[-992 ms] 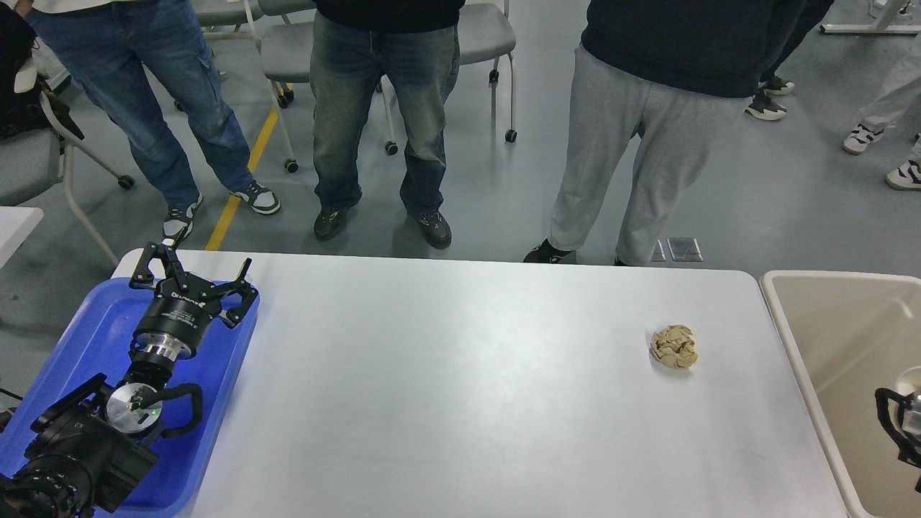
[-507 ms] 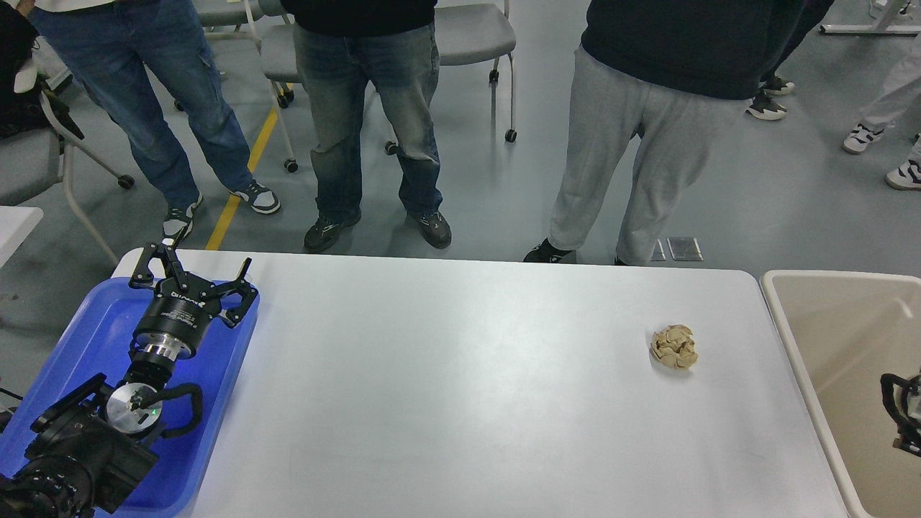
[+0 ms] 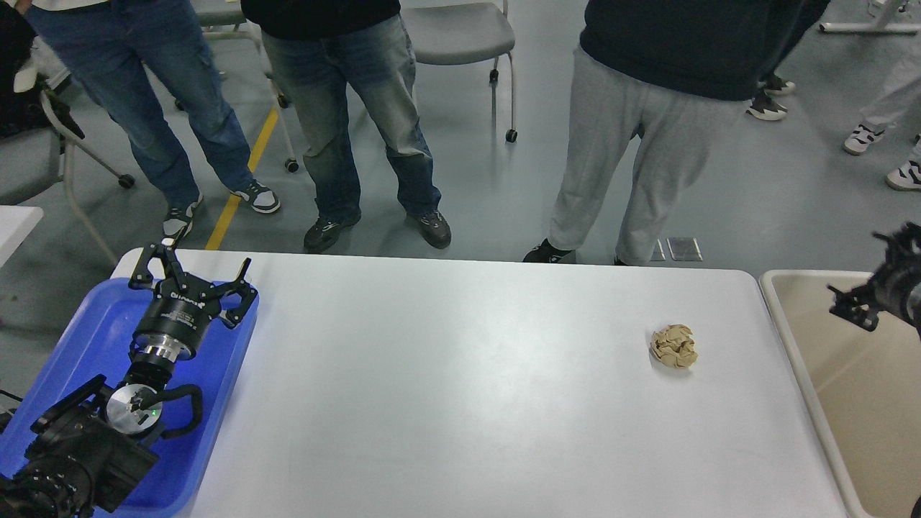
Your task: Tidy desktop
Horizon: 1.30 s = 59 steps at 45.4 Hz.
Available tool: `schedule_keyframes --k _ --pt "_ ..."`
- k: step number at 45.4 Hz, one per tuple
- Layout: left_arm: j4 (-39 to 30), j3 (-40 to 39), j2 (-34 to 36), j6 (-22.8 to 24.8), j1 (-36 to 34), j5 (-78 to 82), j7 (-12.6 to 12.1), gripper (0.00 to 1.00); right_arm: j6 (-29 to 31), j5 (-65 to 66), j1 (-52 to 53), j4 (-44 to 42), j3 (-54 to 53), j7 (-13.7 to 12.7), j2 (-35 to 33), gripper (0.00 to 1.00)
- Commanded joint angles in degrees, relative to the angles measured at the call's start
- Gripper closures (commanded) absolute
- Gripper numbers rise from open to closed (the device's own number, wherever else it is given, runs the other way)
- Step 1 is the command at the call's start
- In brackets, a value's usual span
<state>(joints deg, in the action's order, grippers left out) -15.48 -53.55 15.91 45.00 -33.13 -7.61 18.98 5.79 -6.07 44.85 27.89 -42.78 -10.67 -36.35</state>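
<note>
The white desktop (image 3: 468, 381) holds one crumpled tan paper ball (image 3: 674, 346) at its right side. My left gripper (image 3: 193, 272) is open and empty, hovering over the far end of the blue tray (image 3: 83, 331) at the table's left edge. My right gripper (image 3: 863, 277) enters from the right edge above the beige bin (image 3: 856, 388). Its fingers stand apart and hold nothing. It is well to the right of the paper ball and partly cut off by the view's edge.
Three people stand close behind the table's far edge, with chairs (image 3: 460, 29) behind them. The bin sits off the table's right end. The tray overhangs the table's left end. A second white table corner (image 3: 14, 226) shows at far left.
My right gripper rose from over the near part of the bin to above its far left rim. The middle person leaned to the left. The left arm and the paper ball stayed still.
</note>
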Motion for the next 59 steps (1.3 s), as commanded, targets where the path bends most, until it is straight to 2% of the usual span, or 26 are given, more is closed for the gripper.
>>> schedule_keyframes --k 1,5,12,20,31,36,46,59 --pt "0.0 0.0 0.0 0.0 0.0 0.0 0.0 0.00 10.7 -0.3 -0.2 15.0 -9.4 4.7 -1.0 0.00" --pt "0.0 -0.1 0.0 0.0 0.0 0.0 0.0 0.00 14.1 -1.2 -0.7 18.9 -9.8 6.6 1.2 0.00" --pt "0.0 -0.1 0.0 0.0 0.0 0.0 0.0 0.00 15.6 -6.8 -0.8 22.5 -10.7 6.8 6.9 0.00" --pt "0.0 -0.1 0.0 0.0 0.0 0.1 0.0 0.00 16.4 -7.5 -1.0 22.2 -12.2 6.8 15.8 0.00" --pt "-0.1 -0.1 0.0 0.0 0.0 0.1 0.0 0.00 20.8 -7.4 -4.8 21.1 -12.3 6.8 26.3 0.00" --pt "0.0 0.0 0.0 0.0 0.0 0.1 0.0 0.00 24.4 -7.3 -6.1 15.5 -11.9 6.8 31.0 0.00" --pt "0.0 -0.1 0.0 0.0 0.0 0.1 0.0 0.00 32.4 -7.3 -7.8 6.5 -11.4 6.8 34.0 0.00" --pt "0.0 0.0 0.0 0.0 0.0 0.1 0.0 0.00 32.5 -7.3 -10.1 4.1 -11.2 6.8 34.2 0.00"
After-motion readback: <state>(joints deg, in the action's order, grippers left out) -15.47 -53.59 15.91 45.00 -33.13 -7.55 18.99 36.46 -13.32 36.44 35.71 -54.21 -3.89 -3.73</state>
